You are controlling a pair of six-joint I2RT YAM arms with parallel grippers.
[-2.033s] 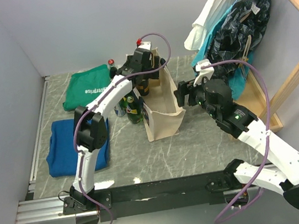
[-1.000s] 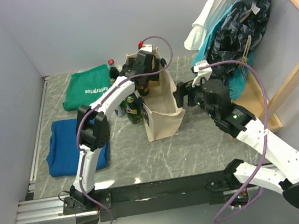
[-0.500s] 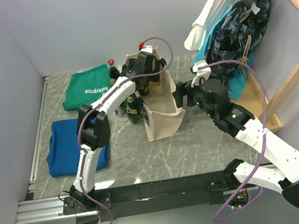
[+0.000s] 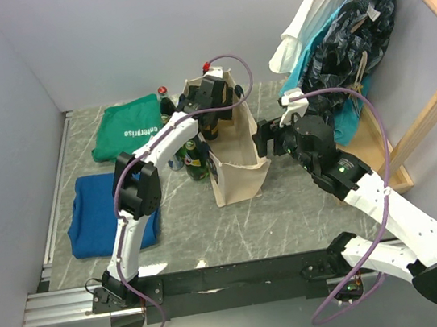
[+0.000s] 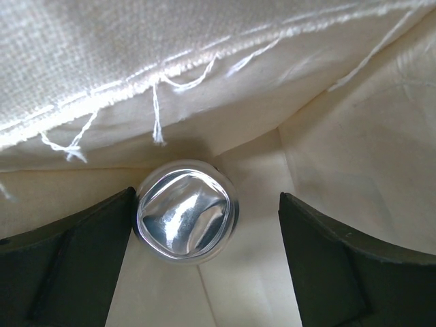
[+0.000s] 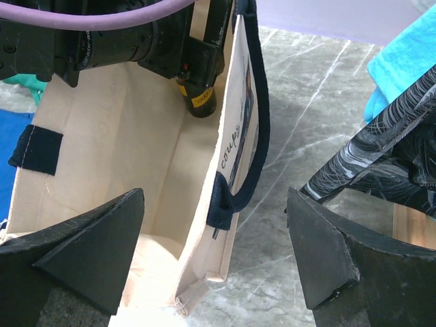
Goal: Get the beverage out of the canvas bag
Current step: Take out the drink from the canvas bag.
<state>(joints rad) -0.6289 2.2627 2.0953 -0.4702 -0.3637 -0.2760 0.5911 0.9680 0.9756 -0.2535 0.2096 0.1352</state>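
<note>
Grey marbled table (image 4: 289, 202) underneath, pale walls behind. Reaches the left gripper (image 5: 206, 204) down inside the canvas bag (image 4: 240, 173), jaws apart and closed on nothing. Shows the beverage (image 5: 185, 211), silver cap upward, between the fingers: just beside one, well apart from the other. Holds the right gripper (image 6: 214, 197) wide open at the bag's rim, side wall and navy handle (image 6: 255, 122) beyond its fingers.

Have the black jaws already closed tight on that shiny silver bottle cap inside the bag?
No, the round silver bottle cap sits between the left arm's open jaws, with a clear gap on one side.
</note>
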